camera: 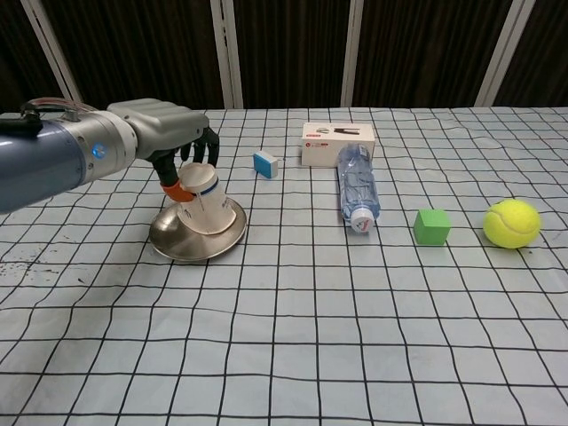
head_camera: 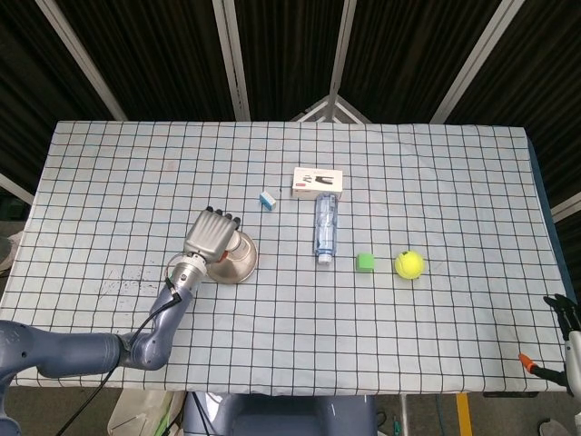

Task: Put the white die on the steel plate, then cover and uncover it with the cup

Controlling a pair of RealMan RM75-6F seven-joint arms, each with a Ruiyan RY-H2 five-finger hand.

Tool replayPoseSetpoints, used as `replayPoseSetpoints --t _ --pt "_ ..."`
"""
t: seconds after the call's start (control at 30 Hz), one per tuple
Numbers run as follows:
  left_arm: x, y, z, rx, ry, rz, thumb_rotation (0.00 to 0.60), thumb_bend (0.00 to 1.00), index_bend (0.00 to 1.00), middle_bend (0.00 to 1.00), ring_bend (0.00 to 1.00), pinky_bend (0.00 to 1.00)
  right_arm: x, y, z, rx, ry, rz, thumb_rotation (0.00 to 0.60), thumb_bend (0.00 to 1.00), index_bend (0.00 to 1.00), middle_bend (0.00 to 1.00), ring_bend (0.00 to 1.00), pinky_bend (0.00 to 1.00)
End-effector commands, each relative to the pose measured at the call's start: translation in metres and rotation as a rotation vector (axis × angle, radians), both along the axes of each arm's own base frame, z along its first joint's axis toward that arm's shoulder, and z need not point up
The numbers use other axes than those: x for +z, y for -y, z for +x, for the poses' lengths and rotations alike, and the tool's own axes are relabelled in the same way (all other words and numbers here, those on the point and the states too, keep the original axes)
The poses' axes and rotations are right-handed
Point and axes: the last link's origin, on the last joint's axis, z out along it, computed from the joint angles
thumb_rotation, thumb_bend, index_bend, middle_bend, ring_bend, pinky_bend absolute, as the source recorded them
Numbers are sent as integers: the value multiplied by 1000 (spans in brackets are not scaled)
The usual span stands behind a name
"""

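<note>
My left hand [camera: 169, 142] grips an upside-down white paper cup [camera: 206, 202] from above and behind. The cup stands mouth down, slightly tilted, on the round steel plate [camera: 177, 247] at the left-centre of the table. In the head view the left hand [head_camera: 211, 238] covers most of the cup, and much of the plate shows beside it. The white die shows in neither view; I cannot tell whether it is beneath the cup. My right hand appears at the right edge of the head view.
A small blue block [camera: 264, 163] and a white box [camera: 338, 143] lie behind the plate. A water bottle [camera: 358, 188] lies on its side to the right, then a green cube [camera: 432, 225] and a tennis ball [camera: 512, 223].
</note>
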Motion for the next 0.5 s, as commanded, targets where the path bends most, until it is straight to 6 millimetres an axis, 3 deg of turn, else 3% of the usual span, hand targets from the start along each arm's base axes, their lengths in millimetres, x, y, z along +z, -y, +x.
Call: replayPoseSetpoints --t 0.03,0.5 --pt "-9 2 0 -53 13 5 600 488 513 485 350 318 0 0 0 0 0 0 600 41 177 125 115 15" --pt "-16 8 5 3 125 -46 600 484 524 482 348 308 0 0 1 3 -2 2 600 42 177 125 115 15"
